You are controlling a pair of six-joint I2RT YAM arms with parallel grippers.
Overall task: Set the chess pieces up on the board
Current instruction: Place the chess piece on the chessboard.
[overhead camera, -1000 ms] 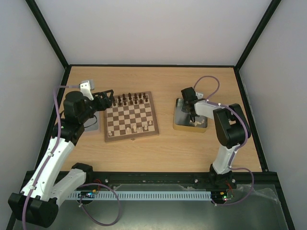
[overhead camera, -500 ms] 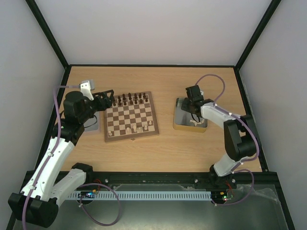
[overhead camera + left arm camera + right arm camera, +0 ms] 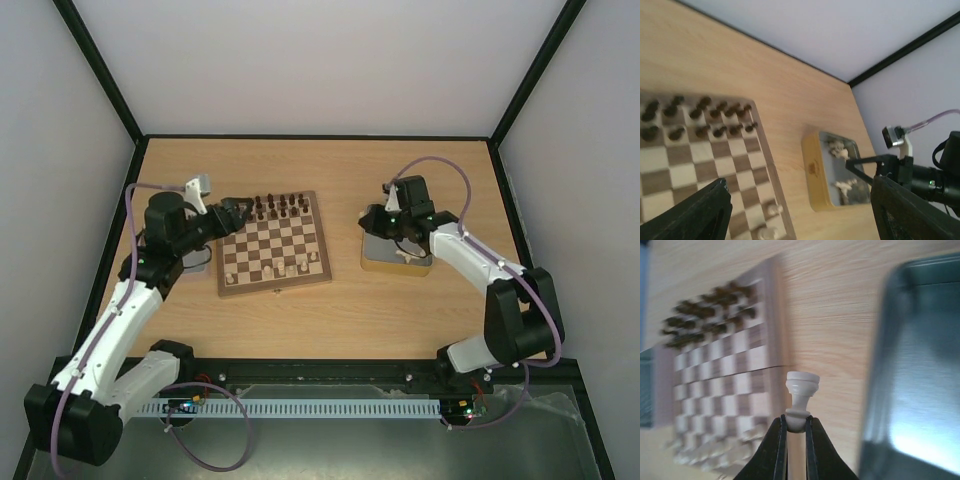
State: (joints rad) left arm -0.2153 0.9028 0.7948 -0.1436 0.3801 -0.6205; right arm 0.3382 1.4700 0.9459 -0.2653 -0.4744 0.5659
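Pale wood table point(image 3: 340, 310) nearest. Pinched a cream chess piece point(image 3: 801, 390) in the right gripper point(image 3: 796, 427), over the table between board point(image 3: 275, 245) and tin point(image 3: 395, 266). Held the left gripper point(image 3: 235, 210) spread by the board's far left corner. Ended in white walls point(image 3: 320, 60).

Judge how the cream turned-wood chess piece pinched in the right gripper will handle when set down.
The cream turned-wood chess piece looks stiff and probably light. Its rounded, waisted stem, clamped in the shut right gripper, could pivot or slip. It looks tall and slender, so it may tip on release.
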